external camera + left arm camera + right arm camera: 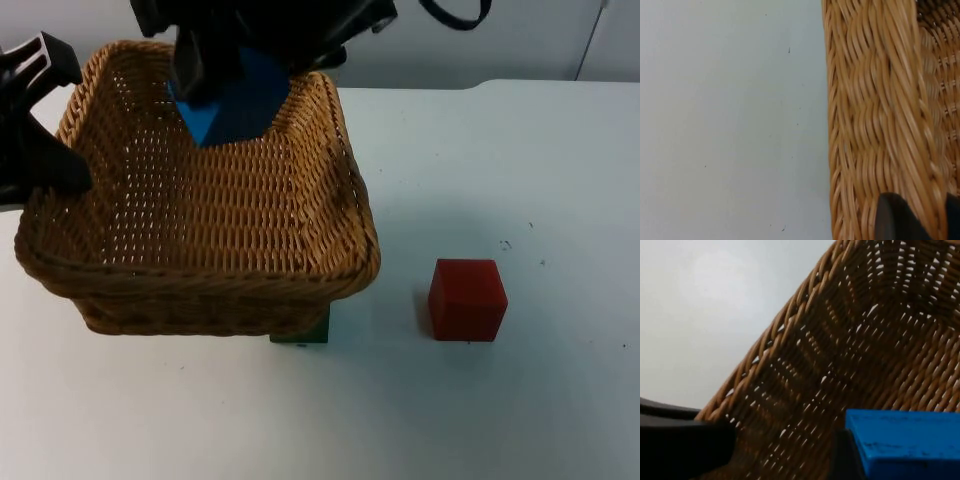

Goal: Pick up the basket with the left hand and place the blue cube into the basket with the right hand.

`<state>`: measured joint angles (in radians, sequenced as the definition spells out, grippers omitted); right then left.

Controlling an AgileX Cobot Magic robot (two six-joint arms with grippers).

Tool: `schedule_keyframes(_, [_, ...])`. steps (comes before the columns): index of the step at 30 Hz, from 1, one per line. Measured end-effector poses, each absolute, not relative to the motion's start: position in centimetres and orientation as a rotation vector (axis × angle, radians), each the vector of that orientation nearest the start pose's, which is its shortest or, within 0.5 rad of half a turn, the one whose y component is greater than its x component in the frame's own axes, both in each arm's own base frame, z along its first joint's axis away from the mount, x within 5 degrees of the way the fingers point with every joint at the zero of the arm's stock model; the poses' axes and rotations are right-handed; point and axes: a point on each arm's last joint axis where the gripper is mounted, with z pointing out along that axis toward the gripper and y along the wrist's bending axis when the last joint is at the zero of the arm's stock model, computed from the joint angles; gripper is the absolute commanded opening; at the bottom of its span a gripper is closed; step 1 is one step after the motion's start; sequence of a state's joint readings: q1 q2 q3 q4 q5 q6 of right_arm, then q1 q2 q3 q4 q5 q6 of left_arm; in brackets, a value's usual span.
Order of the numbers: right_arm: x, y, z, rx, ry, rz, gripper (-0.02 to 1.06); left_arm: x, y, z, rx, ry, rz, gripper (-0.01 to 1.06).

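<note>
While left gripper (40, 150) grips basket (200, 270), right gripper (215, 80) holds blue cube (230, 105)

Even bright overhead light; soft shadows beneath basket (200, 240) and red cube (467, 299) on counter (520, 180); wrist views slightly soft.

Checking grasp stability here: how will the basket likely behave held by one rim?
The basket, pinched at its rim by the left gripper, looks stiffly woven, so probably keeps shape. It hangs tilted, so the blue cube may slide once dropped in.
</note>
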<state>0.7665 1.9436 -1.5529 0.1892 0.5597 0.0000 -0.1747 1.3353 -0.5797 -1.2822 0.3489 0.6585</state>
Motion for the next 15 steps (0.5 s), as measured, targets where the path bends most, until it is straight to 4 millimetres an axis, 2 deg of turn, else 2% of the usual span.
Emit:
schedule_keyframes(9, [32.4, 32.3, 20.7, -0.795, 2.419, 0.496, 0.0, 23.5, -7.2, 20.9, -0.349, 2.396, -0.765, 0.0])
schedule_keyframes(15, [32.6, 32.5, 19.7, -0.798, 2.434, 0.486, 0.0, 23.5, -7.2, 20.9, -0.349, 2.397, -0.765, 0.0])
